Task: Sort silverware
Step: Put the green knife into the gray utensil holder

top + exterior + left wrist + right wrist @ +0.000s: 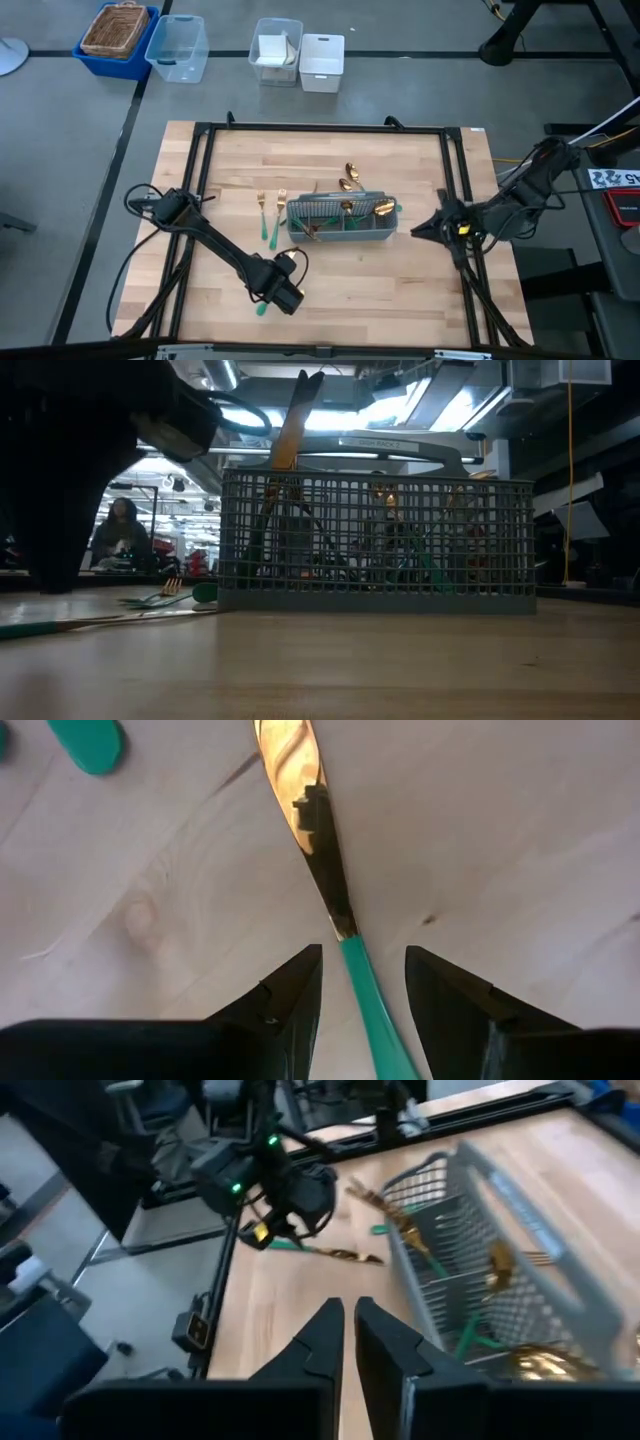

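Left wrist view tells most of it: the left gripper [362, 982] is down at the table with its fingers spread, straddling the teal handle of a gold-bladed knife [318, 850] lying flat on the wood, not pinched yet. So I'd call this the pickup step. That knife sits at the near left, well apart from the mesh caddy [342, 222] mid-table, which already holds several pieces. Two forks [270, 212] lie just left of the caddy, spoons [349, 178] just beyond it. Next move: clamp down on the handle, lift, carry it right to a compartment, though which one I can't tell. The right gripper [348, 1320] waits at the right, nearly closed, empty.
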Tool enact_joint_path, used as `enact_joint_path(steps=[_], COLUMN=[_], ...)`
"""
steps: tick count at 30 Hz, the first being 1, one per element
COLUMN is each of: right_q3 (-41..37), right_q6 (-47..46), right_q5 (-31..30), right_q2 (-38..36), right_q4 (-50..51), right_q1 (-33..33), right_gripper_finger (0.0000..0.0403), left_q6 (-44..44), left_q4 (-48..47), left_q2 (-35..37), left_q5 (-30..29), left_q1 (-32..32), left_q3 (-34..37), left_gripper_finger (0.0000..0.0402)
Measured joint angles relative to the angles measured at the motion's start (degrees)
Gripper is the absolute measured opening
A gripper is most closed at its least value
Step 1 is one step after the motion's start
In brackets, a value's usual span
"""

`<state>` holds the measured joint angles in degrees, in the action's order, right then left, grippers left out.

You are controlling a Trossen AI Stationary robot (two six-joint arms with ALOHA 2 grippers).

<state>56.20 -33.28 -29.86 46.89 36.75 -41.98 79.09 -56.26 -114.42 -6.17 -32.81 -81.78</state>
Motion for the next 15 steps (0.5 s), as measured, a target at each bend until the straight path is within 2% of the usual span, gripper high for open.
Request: enact_joint_path(steps=[6,15], right_q3=[-4.5,-4.7], right_q6=[1.2,1.2], right_q5=[2.5,2.5], right_q2=[1.2,1.7], right_q4=[-6.5,-6.9], right_q1=[0.0,0.0], right_gripper_finger=[0.0033,0.0033], left_q6=[0.0,-3.2], left_q4=[-0.1,0.1], left_q2=[-1.9,-3.5], left_q5=[-0.1,1.1], left_q1=[0.8,2.9], left_q3=[0.0,-0.1], left_gripper_finger=[0.0136,0.0136])
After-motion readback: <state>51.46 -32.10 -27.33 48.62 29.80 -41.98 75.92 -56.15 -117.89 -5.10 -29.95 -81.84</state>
